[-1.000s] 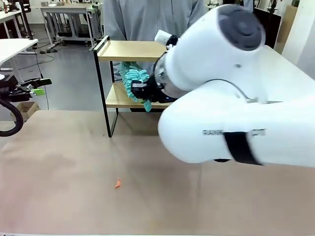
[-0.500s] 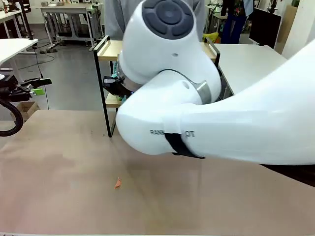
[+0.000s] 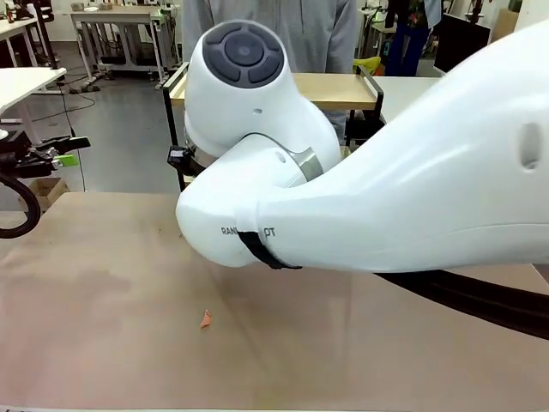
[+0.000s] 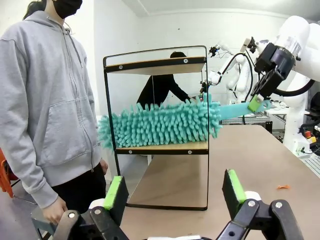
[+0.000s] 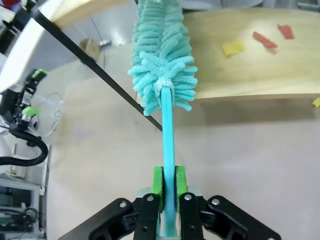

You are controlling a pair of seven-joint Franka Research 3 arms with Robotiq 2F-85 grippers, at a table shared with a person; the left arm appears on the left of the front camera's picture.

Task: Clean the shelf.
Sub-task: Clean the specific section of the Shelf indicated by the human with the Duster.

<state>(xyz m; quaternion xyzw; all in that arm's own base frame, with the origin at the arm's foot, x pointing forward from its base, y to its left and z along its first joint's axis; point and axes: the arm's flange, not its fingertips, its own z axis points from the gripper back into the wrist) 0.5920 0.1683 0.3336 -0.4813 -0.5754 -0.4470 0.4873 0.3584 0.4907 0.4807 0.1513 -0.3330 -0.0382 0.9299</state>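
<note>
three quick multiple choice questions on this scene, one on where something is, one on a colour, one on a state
1. Where is the duster head?
A) on the top board of the shelf
B) along the lower board
C) flat on the table

2. What colour is the duster?
A) red
B) teal
C) yellow

3. How is the right gripper?
A) open
B) shut on nothing
C) shut on the duster handle

Answers:
1 B, the left wrist view shows the head lying along the lower board, under the top one.
2 B, its fibres and handle are both teal.
3 C, its green pads clamp the handle in the right wrist view.
</note>
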